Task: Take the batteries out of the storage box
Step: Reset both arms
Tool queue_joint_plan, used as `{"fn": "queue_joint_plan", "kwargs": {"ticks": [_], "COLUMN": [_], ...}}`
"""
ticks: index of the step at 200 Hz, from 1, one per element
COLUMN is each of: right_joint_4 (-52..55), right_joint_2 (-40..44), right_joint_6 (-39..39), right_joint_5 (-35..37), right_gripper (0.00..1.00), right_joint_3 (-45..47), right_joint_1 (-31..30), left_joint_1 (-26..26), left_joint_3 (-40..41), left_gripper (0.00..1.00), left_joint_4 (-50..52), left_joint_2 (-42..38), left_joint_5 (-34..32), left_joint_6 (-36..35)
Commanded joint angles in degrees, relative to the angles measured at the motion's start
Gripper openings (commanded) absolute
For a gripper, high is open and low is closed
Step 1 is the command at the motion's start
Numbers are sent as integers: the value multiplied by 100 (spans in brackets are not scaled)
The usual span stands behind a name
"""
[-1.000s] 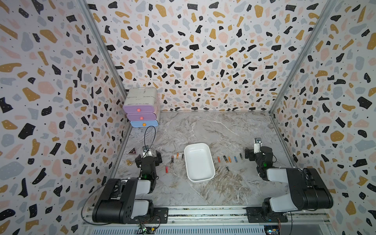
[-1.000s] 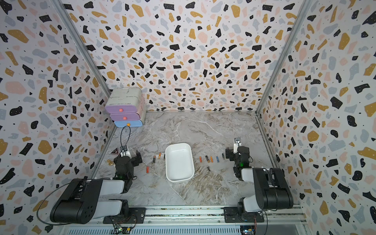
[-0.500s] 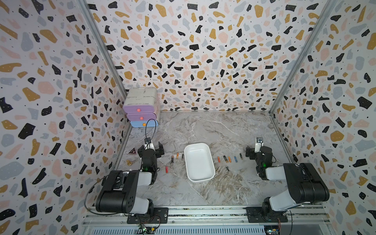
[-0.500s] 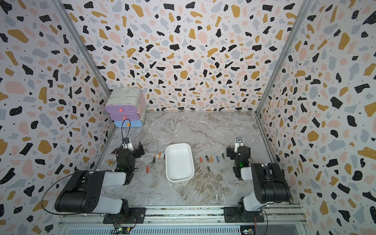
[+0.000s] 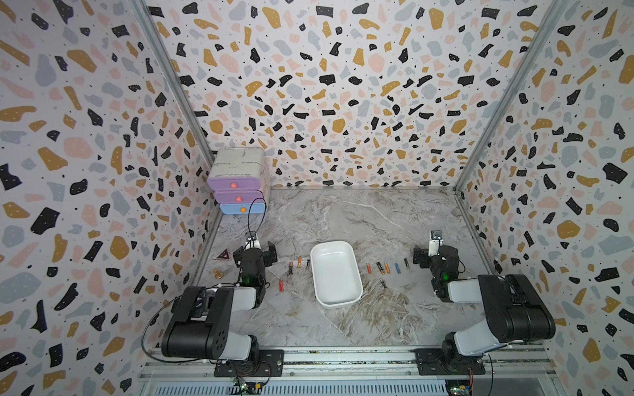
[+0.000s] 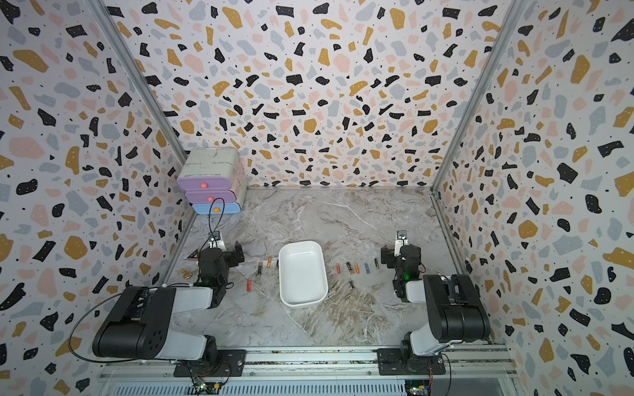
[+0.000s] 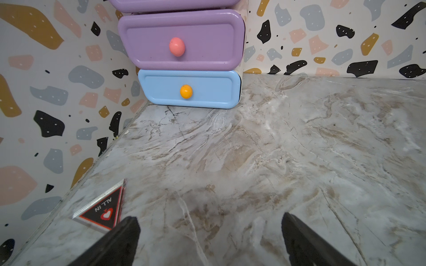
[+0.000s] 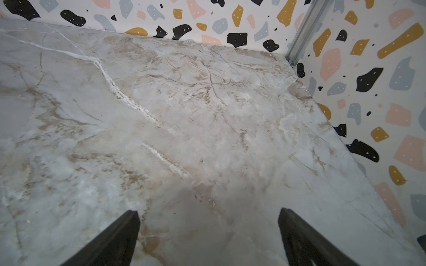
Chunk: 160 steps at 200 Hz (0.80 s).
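The storage box [image 5: 336,274] [image 6: 302,272], a shallow white tub, sits mid-table and looks empty in both top views. Batteries lie on the marble on both sides of it. To its left are three short ones [image 5: 299,262] [image 6: 269,263] and a red one [image 5: 281,285] [image 6: 249,285]. To its right are a row of several [image 5: 387,267] [image 6: 356,267] and a dark one [image 5: 383,283] [image 6: 351,283] nearer the front. My left gripper [image 5: 254,254] [image 7: 210,218] is open and empty, left of the left-hand batteries. My right gripper [image 5: 435,256] [image 8: 208,213] is open and empty, just right of the row.
A white drawer unit [image 5: 238,181] [image 7: 184,46] with purple and blue drawers stands in the back left corner. A black triangular "ALL IN" tile [image 5: 223,255] [image 7: 103,209] and a small brass piece [image 5: 218,273] lie by the left wall. Patterned walls close in three sides.
My left gripper has moved a little toward the back of the table, still open. The right arm has barely shifted. Box and batteries have not moved.
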<state>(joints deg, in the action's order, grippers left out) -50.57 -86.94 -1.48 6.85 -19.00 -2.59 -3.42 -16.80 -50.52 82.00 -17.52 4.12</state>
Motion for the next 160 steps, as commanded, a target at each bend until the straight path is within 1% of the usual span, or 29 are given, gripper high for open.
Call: {"fn": "queue_joint_plan", "kwargs": {"ticks": [1,62,81,92,104,114,122,132,138,148,160], "right_joint_4": [51,46,-3,-315,-1011,-1616,-1906,-1677,-1202,-574,-172], "right_joint_2": [37,36,50,92,149,102,-10,12,116,146,16], "right_joint_6": [-23,-20,-20,11,51,75,42,37,74,133,159], "right_joint_5": [-79,-79,-35,59,184,182,128,125,179,327,500], "right_gripper": [99,99,99,99,99,99,99,100,99,99,99], "right_joint_3": [-121,-115,-83,91,490,796,856,746,610,309,-20], "right_joint_1": [6,11,5,8,7,9,4,4,12,6,6], "left_joint_1": [34,34,34,34,34,34,34,34,34,34,34], "left_joint_3": [-17,32,377,686,906,950,943,856,753,477,78], "left_gripper": [100,100,100,100,100,100,100,100,100,100,100], "left_joint_4": [-72,-147,-688,-1206,-1740,-2009,-2123,-1992,-1749,-1052,-182], "left_joint_2": [-31,-43,-122,-153,-57,67,142,148,73,-53,-105], "left_joint_5": [-70,-94,-172,-99,23,30,3,-26,-41,-95,-20], "left_joint_6": [55,51,87,74,8,0,-32,-37,-9,60,48]}}
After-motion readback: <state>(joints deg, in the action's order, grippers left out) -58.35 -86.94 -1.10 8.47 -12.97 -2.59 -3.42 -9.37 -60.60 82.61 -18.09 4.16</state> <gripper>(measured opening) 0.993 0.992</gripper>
